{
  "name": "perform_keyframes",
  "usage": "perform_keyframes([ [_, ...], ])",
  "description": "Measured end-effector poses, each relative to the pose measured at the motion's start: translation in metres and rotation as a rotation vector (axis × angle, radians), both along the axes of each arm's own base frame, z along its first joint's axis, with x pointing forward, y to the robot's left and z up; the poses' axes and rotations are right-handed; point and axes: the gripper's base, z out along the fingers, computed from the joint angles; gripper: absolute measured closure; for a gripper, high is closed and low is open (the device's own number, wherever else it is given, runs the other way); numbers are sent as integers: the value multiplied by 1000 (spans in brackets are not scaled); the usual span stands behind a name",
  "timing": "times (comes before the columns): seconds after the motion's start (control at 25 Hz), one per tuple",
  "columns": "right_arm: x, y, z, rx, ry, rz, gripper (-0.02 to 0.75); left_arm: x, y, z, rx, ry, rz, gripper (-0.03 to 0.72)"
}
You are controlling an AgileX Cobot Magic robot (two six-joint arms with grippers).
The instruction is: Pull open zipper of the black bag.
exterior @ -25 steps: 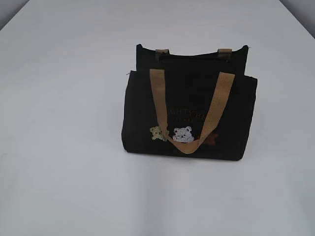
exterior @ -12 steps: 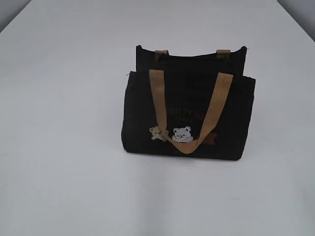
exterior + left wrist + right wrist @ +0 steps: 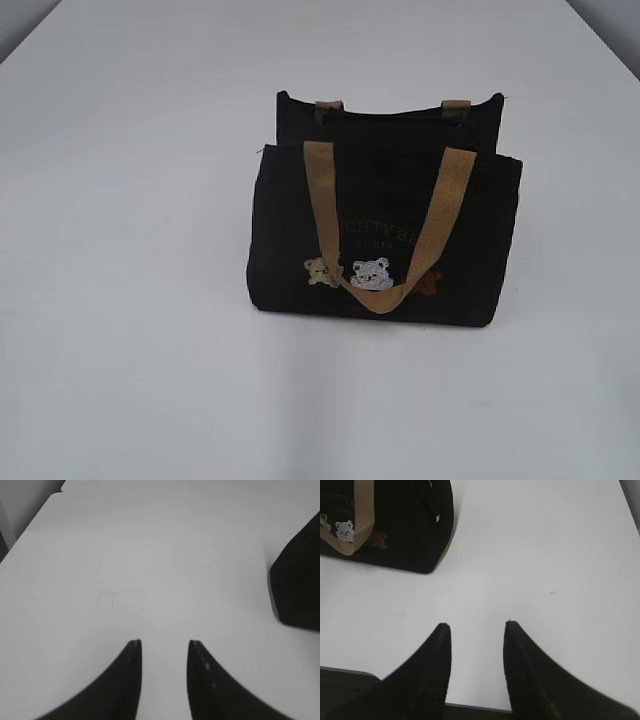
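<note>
Here the black bag (image 3: pixel 385 240) stands upright on the worktop (image 3: pixel 130 300); left gripper (image 3: pixel 162 647) at its nine o'clock and right gripper (image 3: pixel 475 630) at four o'clock both gape empty.

The black bag (image 3: pixel 385 240) stands upright mid-bench (image 3: pixel 130 300), its tan webbing handle (image 3: pixel 385 225) hanging down the front over the bear patches (image 3: pixel 368 273).

Matt black cloth bag (image 3: pixel 385 235), woven tan handles (image 3: pixel 445 205)
</note>
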Motion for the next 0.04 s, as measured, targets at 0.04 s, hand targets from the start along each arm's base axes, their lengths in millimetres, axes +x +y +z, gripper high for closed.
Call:
perform_keyframes([
  [0.04,0,0,0,0,0,0,454,0,0,0,0,0,0,452],
])
